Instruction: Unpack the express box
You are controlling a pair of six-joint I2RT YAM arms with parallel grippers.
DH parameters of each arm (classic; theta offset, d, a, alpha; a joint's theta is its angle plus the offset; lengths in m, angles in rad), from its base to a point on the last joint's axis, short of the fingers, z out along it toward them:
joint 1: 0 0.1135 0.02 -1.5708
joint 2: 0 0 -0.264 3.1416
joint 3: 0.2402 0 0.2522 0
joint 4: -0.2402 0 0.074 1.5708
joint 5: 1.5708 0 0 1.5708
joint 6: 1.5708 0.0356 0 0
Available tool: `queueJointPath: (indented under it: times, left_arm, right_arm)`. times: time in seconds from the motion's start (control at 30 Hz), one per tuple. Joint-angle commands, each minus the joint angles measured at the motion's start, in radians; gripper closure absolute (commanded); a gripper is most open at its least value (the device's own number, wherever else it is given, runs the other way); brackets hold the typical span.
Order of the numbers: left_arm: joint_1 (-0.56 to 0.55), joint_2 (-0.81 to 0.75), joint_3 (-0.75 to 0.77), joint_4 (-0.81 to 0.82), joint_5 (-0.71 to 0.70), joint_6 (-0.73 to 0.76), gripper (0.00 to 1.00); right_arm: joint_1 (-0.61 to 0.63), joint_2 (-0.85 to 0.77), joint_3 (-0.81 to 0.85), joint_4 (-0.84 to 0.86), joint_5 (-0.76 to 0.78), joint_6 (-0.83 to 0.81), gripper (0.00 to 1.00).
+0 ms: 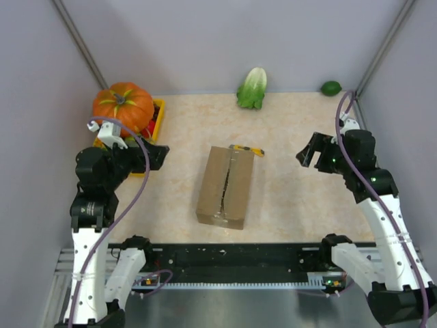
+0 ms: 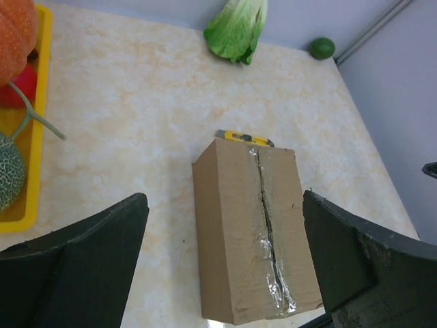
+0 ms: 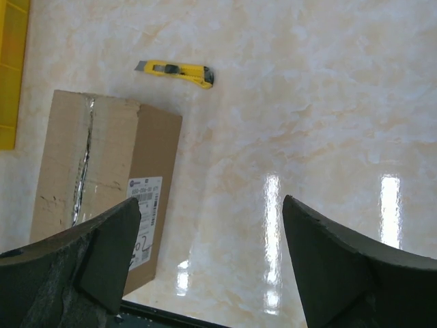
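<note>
1. The express box (image 1: pixel 225 188) lay shut at the centre of the worktop (image 1: pixel 293 123), seam taped
2. Both the left tool (image 1: pixel 160 156) and right tool (image 1: pixel 311 154) stood wide, holding nothing
3. The cardboard looked stiff and probably light; flap edges offered the best hold

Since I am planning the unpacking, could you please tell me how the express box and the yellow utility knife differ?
The express box is brown cardboard; the utility knife is yellow with a dark end. The box is a bulky block, the knife slim and far smaller. In the top view the box runs near to far; the knife lies crosswise beyond its far end. Both rest on the table, not touching.
</note>
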Motion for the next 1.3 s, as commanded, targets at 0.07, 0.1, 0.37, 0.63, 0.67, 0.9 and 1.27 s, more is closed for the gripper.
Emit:
queueJointPath:
  times: [0.07,0.1,0.37,0.63,0.67,0.9,1.27]
  left_arm:
    - [-0.001,-0.054,-0.046,0.223,0.166,-0.093,0.01]
    - [-0.001,-0.056,-0.057,0.246,0.201,-0.105,0.01]
    - [-0.001,-0.026,-0.178,0.467,0.226,-0.272,0.01]
    - [-0.041,0.128,-0.207,0.463,0.296,-0.262,0.01]
    - [-0.05,0.133,-0.219,0.444,0.284,-0.24,0.02]
    - [-0.21,0.158,-0.331,0.4,0.173,-0.274,0.06]
    - [-0.35,0.244,-0.367,0.208,-0.039,-0.246,0.07]
  right_arm:
    - [-0.002,0.015,-0.005,0.02,-0.066,-0.025,0.16]
    - [-0.002,0.022,-0.008,0.024,-0.084,-0.026,0.17]
    - [0.097,0.079,-0.02,0.057,-0.072,-0.045,0.22]
    - [0.28,0.162,-0.069,0.084,0.087,-0.014,0.33]
    - [0.318,0.182,-0.073,0.092,0.14,-0.003,0.33]
    - [0.49,0.401,-0.048,0.153,0.265,0.096,0.47]
    - [0.591,0.64,0.032,0.265,0.166,0.066,0.48]
